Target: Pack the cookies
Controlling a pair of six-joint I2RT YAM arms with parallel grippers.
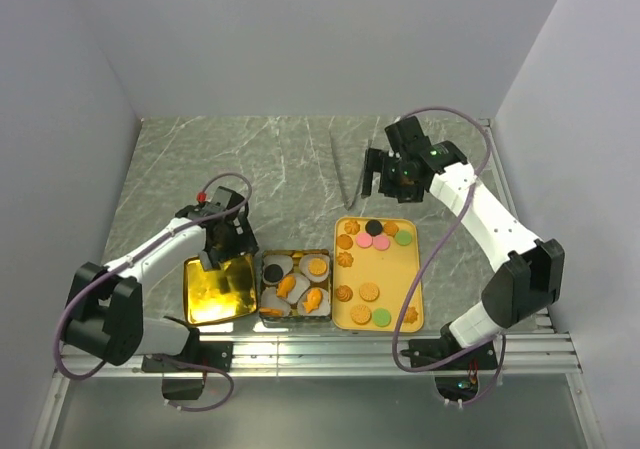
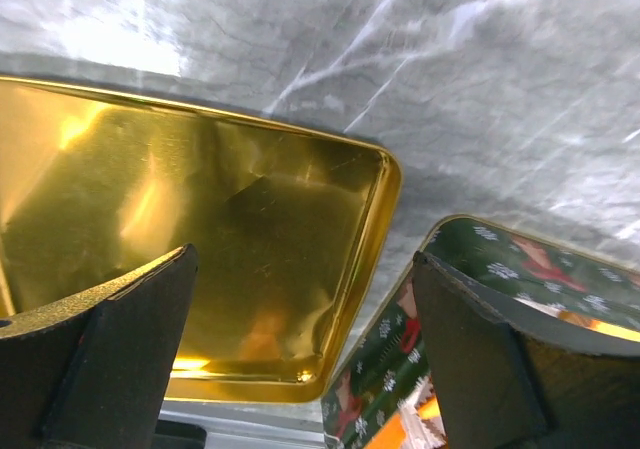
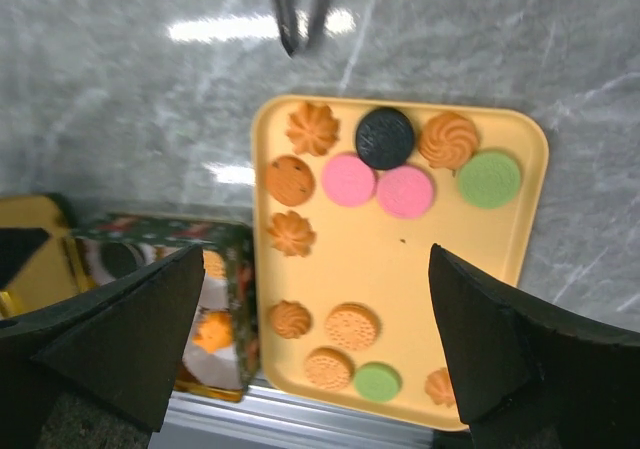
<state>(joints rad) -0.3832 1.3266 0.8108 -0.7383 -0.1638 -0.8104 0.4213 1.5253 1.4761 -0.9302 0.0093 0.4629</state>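
I work in a robotics lab test cell. 3 plain pale-grey partition walls (image 1: 320,39) box in my grey marble-patterned worktop (image 1: 260,159) along its left, far and right edges. Ribbed aluminium rails (image 1: 330,354) run along the near edge, where my 2 black arm bases (image 1: 455,354) are bolted, and loose lilac cables (image 1: 448,110) loop over each arm.

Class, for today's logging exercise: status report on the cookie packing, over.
Left gripper open over gold lid; right gripper open above yellow tray. Cookies mostly on tray, some in tin. Tongs lie beyond tray, nothing blocking.
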